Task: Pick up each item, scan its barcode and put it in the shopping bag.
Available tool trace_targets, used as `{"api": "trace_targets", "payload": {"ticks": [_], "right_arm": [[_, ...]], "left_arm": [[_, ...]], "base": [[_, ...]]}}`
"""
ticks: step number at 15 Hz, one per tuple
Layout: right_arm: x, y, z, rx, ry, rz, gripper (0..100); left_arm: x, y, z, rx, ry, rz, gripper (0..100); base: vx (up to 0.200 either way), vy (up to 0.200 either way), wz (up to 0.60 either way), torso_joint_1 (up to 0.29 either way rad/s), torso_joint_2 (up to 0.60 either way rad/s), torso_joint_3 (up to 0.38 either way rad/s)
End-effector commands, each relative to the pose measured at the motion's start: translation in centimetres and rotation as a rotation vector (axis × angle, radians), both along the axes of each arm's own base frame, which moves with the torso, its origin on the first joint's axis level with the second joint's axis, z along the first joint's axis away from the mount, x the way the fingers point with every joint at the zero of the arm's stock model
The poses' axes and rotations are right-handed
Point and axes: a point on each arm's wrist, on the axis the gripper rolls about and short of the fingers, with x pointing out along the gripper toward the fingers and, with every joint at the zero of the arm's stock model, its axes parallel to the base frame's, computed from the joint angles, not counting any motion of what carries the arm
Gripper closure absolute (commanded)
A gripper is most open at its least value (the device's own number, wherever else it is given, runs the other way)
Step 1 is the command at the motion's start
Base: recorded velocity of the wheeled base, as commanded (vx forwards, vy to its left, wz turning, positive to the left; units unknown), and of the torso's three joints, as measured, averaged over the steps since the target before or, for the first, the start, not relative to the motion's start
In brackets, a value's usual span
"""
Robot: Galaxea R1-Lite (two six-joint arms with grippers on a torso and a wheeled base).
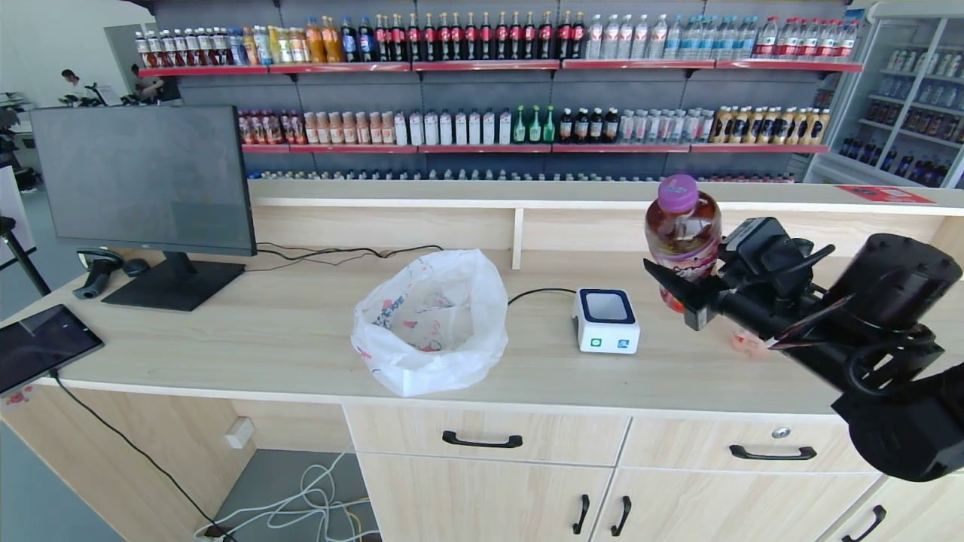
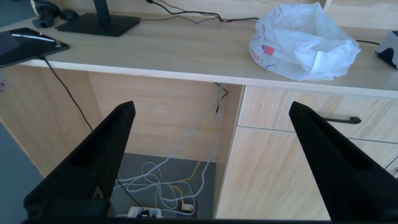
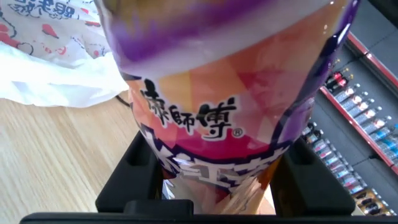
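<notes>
My right gripper (image 1: 681, 290) is shut on a drink bottle (image 1: 681, 229) with a purple cap and reddish liquid, held upright above the counter to the right of the white barcode scanner (image 1: 605, 320). In the right wrist view the bottle's label (image 3: 217, 112) sits between the black fingers (image 3: 134, 165). The white plastic shopping bag (image 1: 433, 320) lies open on the counter left of the scanner; the left wrist view also takes in this bag (image 2: 305, 40). My left gripper (image 2: 208, 162) is open, low in front of the counter's cabinets, with nothing between its fingers.
A monitor (image 1: 143, 181) stands at the counter's left, a tablet (image 1: 38, 346) at its left front edge. The scanner's cable (image 1: 538, 292) runs back behind the bag. A pale item (image 1: 745, 342) lies on the counter under my right arm. Drink shelves (image 1: 482, 68) fill the back wall.
</notes>
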Motion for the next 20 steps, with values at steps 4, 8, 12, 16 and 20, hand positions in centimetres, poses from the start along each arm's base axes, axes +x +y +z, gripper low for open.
{"api": "trace_targets", "payload": {"ticks": [4, 8, 12, 16, 20], "right_arm": [[-8.7, -2.2, -1.6, 0.057, 0.126, -0.019, 100], [-13.1, -3.1, -2.1, 0.177, 0.202, 0.004, 100], [-15.0, -3.5, -1.8, 0.276, 0.223, 0.021, 100], [-16.5, -3.9, -1.8, 0.351, 0.241, 0.036, 100], [-18.0, -4.2, -1.0, 0.41, 0.225, 0.055, 100]], "left_arm": [[0.0, 0.0, 0.0, 0.0, 0.0, 0.0, 0], [0.0, 0.0, 0.0, 0.0, 0.0, 0.0, 0], [0.0, 0.0, 0.0, 0.0, 0.0, 0.0, 0], [0.0, 0.0, 0.0, 0.0, 0.0, 0.0, 0], [0.0, 0.0, 0.0, 0.0, 0.0, 0.0, 0]], "base": [[0.0, 0.0, 0.0, 0.0, 0.0, 0.0], [0.0, 0.0, 0.0, 0.0, 0.0, 0.0], [0.0, 0.0, 0.0, 0.0, 0.0, 0.0], [0.0, 0.0, 0.0, 0.0, 0.0, 0.0], [0.0, 0.0, 0.0, 0.0, 0.0, 0.0]]}}
